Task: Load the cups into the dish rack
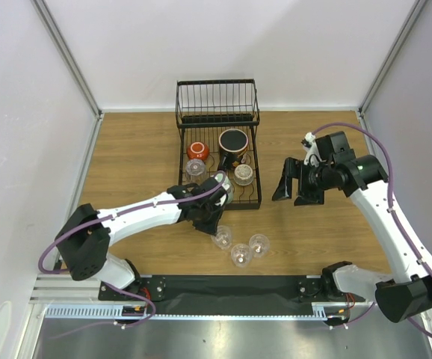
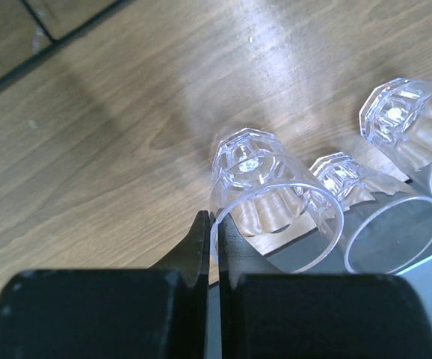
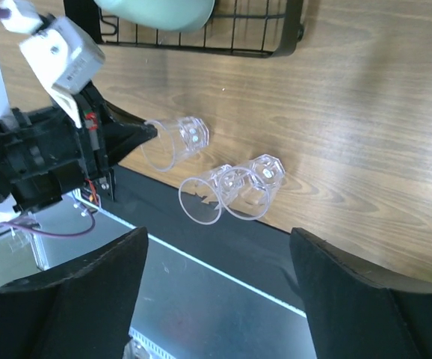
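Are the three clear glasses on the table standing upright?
Yes, the three clear glasses all stand upright on the wooden table.

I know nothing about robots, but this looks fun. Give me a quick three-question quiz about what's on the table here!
1. How many clear tumblers stand on the table outside the dish rack?
2. True or false: the right gripper is shut on a cup.
3. Which gripper has its tips at a tumbler rim? A) left gripper B) right gripper C) neither
Key: 1. three; 2. false, it is open and empty; 3. A.
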Robot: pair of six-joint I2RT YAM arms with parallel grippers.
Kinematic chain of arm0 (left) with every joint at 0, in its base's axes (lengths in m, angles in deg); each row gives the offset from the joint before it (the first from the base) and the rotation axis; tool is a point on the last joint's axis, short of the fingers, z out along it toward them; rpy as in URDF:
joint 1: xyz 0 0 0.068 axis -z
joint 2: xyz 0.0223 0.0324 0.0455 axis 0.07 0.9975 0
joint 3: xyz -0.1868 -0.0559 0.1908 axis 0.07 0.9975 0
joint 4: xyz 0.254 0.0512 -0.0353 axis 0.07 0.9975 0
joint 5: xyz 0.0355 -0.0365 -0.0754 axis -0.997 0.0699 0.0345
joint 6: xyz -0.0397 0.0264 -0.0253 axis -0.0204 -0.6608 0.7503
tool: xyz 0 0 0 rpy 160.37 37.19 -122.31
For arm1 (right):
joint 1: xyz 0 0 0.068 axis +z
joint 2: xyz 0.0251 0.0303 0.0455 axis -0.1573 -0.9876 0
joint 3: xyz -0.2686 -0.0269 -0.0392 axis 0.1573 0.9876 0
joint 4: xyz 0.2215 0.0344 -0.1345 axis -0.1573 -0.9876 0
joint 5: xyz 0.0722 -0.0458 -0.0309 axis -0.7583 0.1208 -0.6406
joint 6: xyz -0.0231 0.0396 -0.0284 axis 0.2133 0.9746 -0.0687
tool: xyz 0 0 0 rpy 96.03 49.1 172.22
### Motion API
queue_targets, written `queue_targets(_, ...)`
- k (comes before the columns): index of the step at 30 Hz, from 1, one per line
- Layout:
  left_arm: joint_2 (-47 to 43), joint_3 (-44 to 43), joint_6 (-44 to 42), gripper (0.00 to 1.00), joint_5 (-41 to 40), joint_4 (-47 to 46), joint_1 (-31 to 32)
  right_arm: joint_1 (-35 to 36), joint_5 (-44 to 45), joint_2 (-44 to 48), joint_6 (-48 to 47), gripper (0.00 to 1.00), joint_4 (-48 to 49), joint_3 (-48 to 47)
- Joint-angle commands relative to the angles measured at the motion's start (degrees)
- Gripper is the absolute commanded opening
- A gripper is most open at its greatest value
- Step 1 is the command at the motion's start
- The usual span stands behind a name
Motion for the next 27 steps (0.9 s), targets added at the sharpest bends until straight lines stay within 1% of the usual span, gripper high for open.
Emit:
queue_targets(1, -3.79, -4.95, -1.06, 0.00, -2.18, 2.23, -0.35, 1.64, -0.42, -0.67, -0.64, 0.82, 1.92, -2.21)
queue_targets(4, -6.51, -7.94, -1.85, 0.00, -3.59, 3.64, -1.14, 2.00, -1.65, -1.72, -0.47, 0.80, 2.36, -3.52)
queue_targets(7, -11.70, -9.62, -0.81, 0.00, -3.51, 1.71, -2.37, 2.09, -2.53, -2.86, 0.15, 0.80, 2.71, -5.37)
queue_targets(9, -16.79, -9.27, -0.28, 0.00, -2.63, -4.25, -3.07, 2.00, -3.05, -3.65, 0.85, 0.81, 2.71, -8.61)
queue_targets(10, -18.46, -8.49, 1.03, 0.00, -3.41, -6.53, -3.08, 1.91, -3.40, -4.79, 1.29, 0.82, 2.80, -9.93)
queue_targets(11, -22.22, -7.78, 2.00, 0.00, -3.59, -12.04, -3.16, 1.82, -3.93, -5.24, 1.64, 0.82, 2.89, -12.90)
queue_targets(12, -23.91, -6.99, 2.88, 0.00, -5.33, -15.05, -3.16, 1.65, -5.41, -6.02, 2.86, 0.84, 3.06, -14.32)
queue_targets(13, -25.93, -5.16, 4.81, 0.00, -6.22, -17.95, -3.16, 1.47, -6.21, -7.08, 3.66, 0.86, 3.76, -15.64)
queue_targets(14, -27.43, -4.18, 5.78, 0.00, -8.06, -24.42, -3.16, 1.30, -8.05, -7.70, 4.79, 0.88, 4.20, -18.27)
queue_targets(15, -30.14, -3.30, 6.57, 0.00, -9.12, -26.92, -3.16, 0.51, -9.28, -8.05, 6.98, 0.91, 4.90, -19.34)
queue_targets(17, -31.74, -1.45, 8.69, 0.00, -12.02, -32.02, -3.16, -0.63, -12.27, -8.67, 10.24, 0.95, 8.15, -21.10)
queue_targets(18, -32.45, -1.19, 8.95, 0.00, -12.90, -36.31, -3.08, -2.03, -15.68, -8.58, 12.17, 0.99, 9.99, -21.45)
queue_targets(19, -32.54, -1.10, 9.39, 0.00, -13.61, -37.40, -3.16, -2.83, -17.54, -8.15, 18.02, 1.00, 15.14, -21.02)
queue_targets(20, -32.37, -1.18, 9.31, 0.00, -14.05, -40.45, -3.16, -3.44, -19.38, -7.71, 21.30, 1.00, 18.76, -20.15)
queue_targets(21, -32.37, -1.27, 8.70, 0.00, -15.18, -44.31, -3.16, -3.80, -22.53, -7.01, 25.68, 1.00, 22.97, -17.01)
queue_targets(22, -32.02, -1.53, 8.87, 0.00, -15.89, -45.92, -3.16, -3.97, -23.70, -6.39, 33.64, 1.00, 32.76, -15.15)
queue_targets(24, -31.75, -1.54, 8.52, 0.00, -17.74, -49.61, -3.16, -3.71, -24.94, -4.54, 42.30, 1.00, 42.21, -10.76)
queue_targets(25, -31.14, -1.71, 8.43, 0.00, -18.18, -52.67, -3.16, -2.93, -25.03, -4.19, 45.55, 1.00, 50.53, -7.26)
queue_targets(26, -30.79, -1.97, 8.17, 0.00, -18.18, -53.74, -3.16, -2.23, -24.33, -4.10, 50.46, 1.00, 53.39, -6.44)
queue_targets(27, -30.26, -2.32, 8.08, 0.00, -18.27, -54.19, -3.16, -1.70, -23.63, -4.10, 51.64, 1.00, 54.90, -6.17)
